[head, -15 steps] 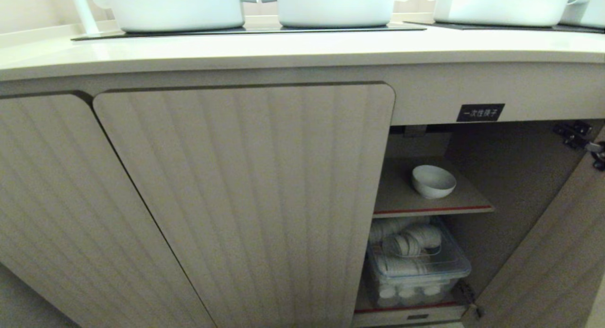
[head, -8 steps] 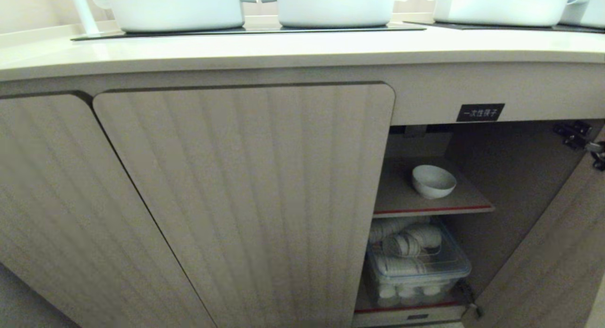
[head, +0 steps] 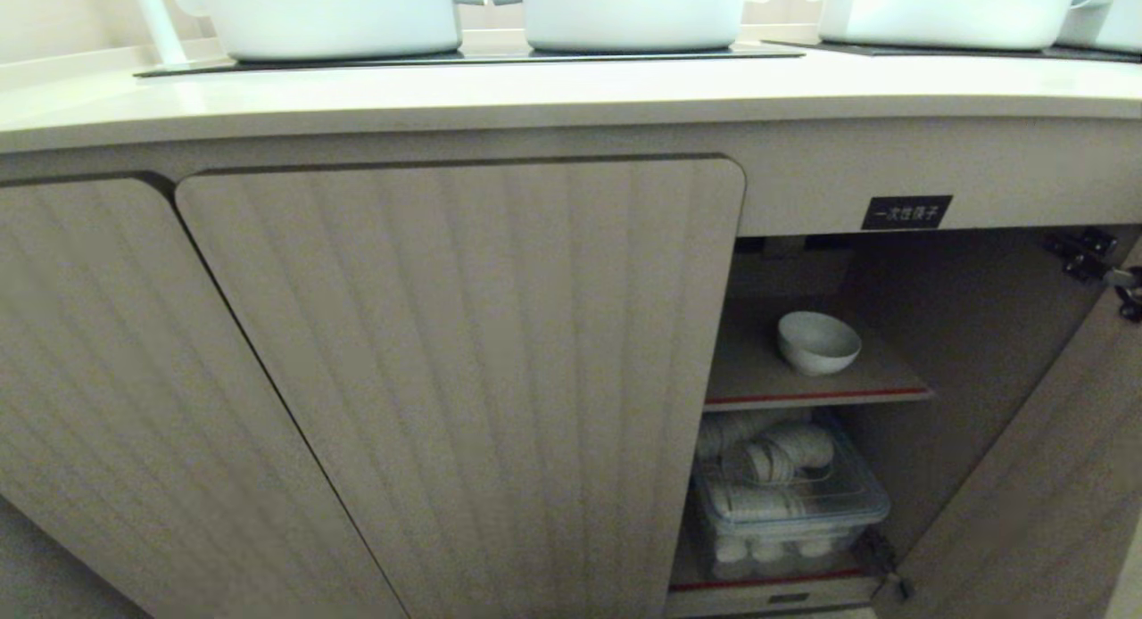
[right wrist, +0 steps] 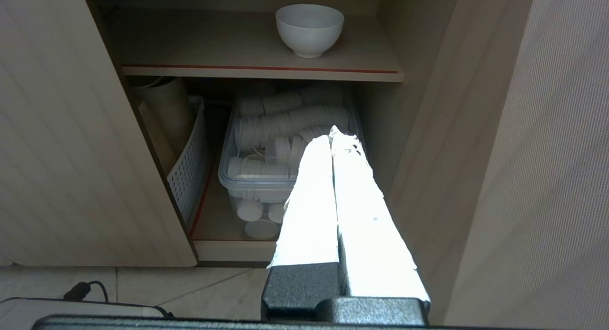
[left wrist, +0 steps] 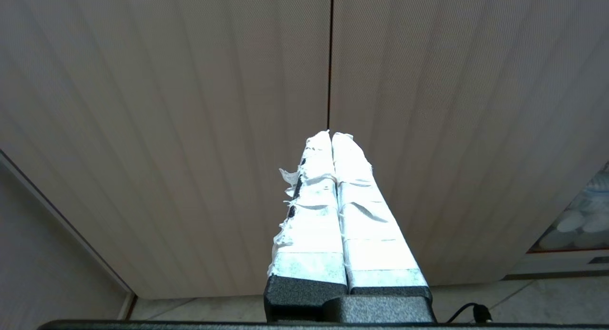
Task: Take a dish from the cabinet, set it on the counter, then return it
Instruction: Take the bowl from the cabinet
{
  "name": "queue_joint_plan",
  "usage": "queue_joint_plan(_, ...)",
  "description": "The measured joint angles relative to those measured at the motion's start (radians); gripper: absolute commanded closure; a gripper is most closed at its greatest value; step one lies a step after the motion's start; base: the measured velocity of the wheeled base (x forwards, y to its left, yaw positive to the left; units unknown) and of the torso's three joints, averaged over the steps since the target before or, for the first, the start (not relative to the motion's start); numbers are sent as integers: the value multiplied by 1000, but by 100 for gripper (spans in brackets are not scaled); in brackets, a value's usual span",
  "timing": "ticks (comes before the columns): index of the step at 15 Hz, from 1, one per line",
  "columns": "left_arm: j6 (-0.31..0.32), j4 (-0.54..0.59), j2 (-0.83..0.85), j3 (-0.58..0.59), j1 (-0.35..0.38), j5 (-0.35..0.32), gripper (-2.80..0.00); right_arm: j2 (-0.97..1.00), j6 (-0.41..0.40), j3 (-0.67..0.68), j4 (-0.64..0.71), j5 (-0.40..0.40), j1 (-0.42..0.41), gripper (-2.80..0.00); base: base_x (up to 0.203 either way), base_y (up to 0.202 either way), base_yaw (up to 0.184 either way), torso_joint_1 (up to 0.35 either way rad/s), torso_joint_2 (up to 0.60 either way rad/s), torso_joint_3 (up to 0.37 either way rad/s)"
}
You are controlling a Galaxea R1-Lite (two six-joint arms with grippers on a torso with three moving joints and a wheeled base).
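The dish (head: 818,342), a small white bowl, sits upright on the inner shelf (head: 758,374) of the cabinet (head: 464,378), whose right door (head: 1044,476) stands open. The right wrist view shows the same dish (right wrist: 309,29) on that shelf (right wrist: 214,47). My right gripper (right wrist: 331,132) is shut and empty, low in front of the open compartment, well short of the dish. My left gripper (left wrist: 330,134) is shut and empty, pointing at the seam between two closed fluted doors. The counter (head: 535,97) runs above the cabinet. Neither arm shows in the head view.
Large white pots (head: 330,17) stand on black glass panels (head: 464,57) on the counter. Below the shelf a clear lidded box (head: 785,503) holds stacked white cups, with a white perforated basket (right wrist: 190,163) beside it. A black label (head: 906,212) sits above the opening. Tiled floor (right wrist: 142,287) lies below.
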Motion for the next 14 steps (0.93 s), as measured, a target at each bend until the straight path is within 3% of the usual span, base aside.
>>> queue_joint_plan(14,0,0,0,0,0,0,0,20,-10,0,0,-35,0,0,0,0,0,0,0,0)
